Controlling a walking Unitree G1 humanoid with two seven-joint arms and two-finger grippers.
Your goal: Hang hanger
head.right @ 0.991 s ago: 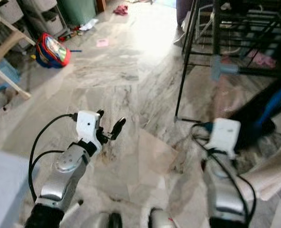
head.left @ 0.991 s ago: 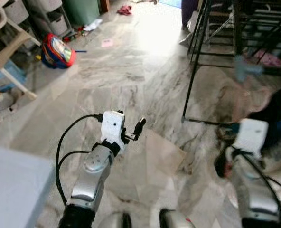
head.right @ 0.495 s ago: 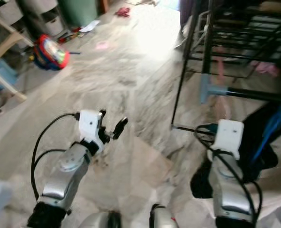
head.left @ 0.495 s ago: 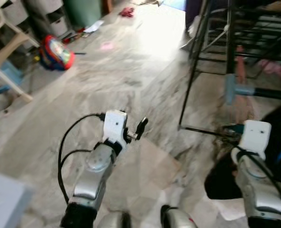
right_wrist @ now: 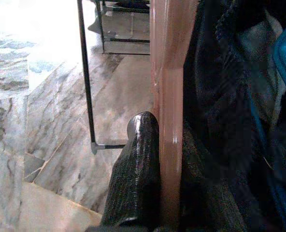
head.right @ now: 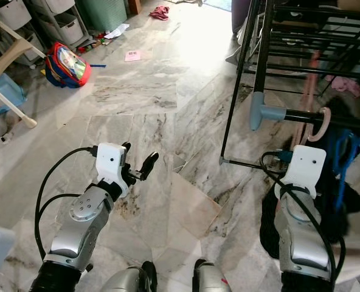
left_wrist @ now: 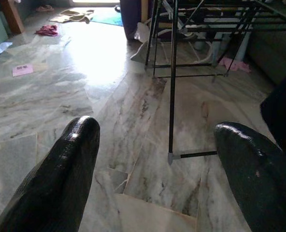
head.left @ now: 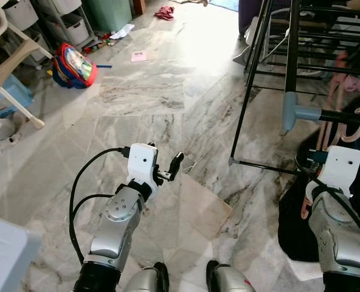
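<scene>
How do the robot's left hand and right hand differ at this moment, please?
The left hand is open, its fingers spread over bare marble floor; the right hand is shut on the pink hanger. The left holds nothing; the right's hanger carries no clothing. Both have black fingers.

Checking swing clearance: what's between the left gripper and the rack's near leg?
Bare marble floor alone. In the left eye view, the left gripper, jaws open and empty, faces the drying rack's near leg across open tile, one cracked.
</scene>
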